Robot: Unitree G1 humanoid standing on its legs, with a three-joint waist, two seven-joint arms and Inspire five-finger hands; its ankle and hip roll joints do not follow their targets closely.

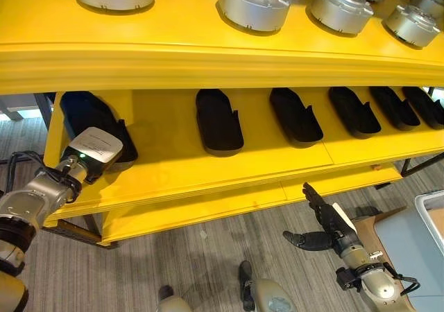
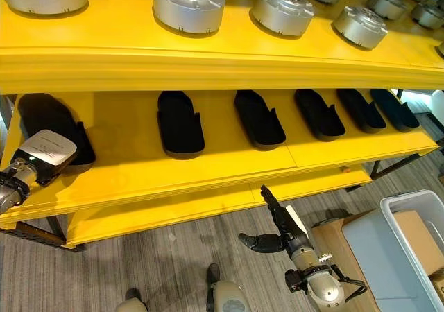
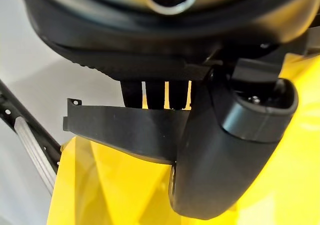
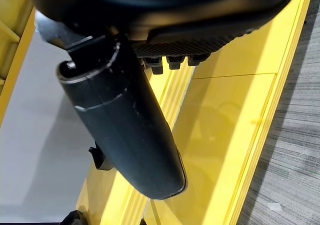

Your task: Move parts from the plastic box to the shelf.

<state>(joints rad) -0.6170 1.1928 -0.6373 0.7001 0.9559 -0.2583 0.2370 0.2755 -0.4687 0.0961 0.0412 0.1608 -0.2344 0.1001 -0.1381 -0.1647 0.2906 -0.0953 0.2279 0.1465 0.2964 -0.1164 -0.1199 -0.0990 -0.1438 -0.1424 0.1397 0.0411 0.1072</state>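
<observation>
A long black moulded part (image 1: 87,111) lies at the left end of the yellow shelf's (image 1: 208,166) middle board. My left hand (image 1: 94,145) rests against its near end. In the left wrist view the fingers (image 3: 155,92) reach behind the part's wall (image 3: 125,127) and the thumb (image 3: 225,155) lies across its front, pinching it. My right hand (image 1: 326,229) hangs below the shelf's front edge at the right, fingers spread and holding nothing; its thumb (image 4: 130,130) stands clear of the yellow boards. The pale plastic box (image 2: 409,196) sits at the far right on the floor side.
Several more black parts (image 1: 218,121) lie in a row along the middle board. Round silver parts (image 1: 253,3) stand on the top board. A brown piece (image 2: 416,236) lies inside the plastic box. Grey carpet floor (image 1: 208,256) runs under the shelf.
</observation>
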